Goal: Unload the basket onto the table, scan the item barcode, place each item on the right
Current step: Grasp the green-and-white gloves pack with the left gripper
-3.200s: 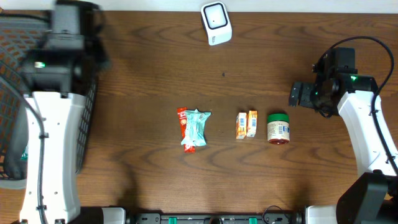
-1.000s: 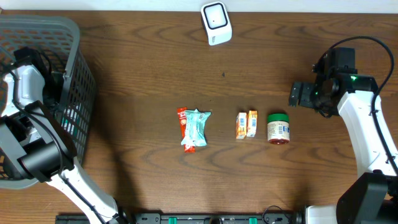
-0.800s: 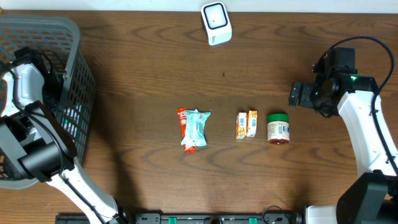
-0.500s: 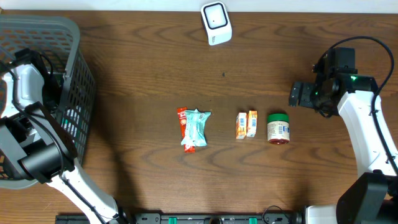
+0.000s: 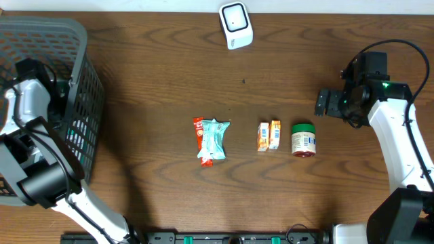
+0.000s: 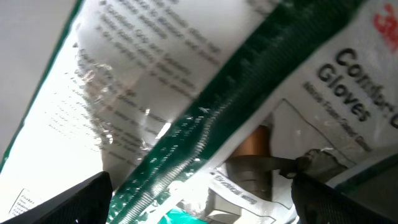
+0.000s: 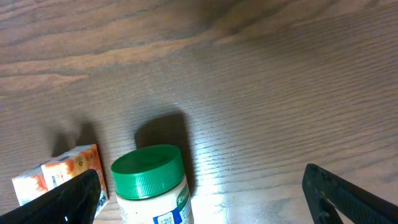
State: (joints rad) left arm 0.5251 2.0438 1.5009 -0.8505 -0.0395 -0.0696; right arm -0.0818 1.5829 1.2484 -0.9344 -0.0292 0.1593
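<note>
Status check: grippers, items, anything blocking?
Left gripper open inside basket, over glove package. Right gripper open, above table. Jar, orange boxes, snack packets unheld. Nothing between them and scanner.

Wooden table with basket, scanner, packets, two cartons, jar

Mock shop checkout: barcode scanner, shopping basket, packaged snacks on wooden table.

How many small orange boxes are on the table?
2: the left orange box and the right orange box lie side by side mid-table, just left of the green-lidded jar. The basket may hide more.
</note>
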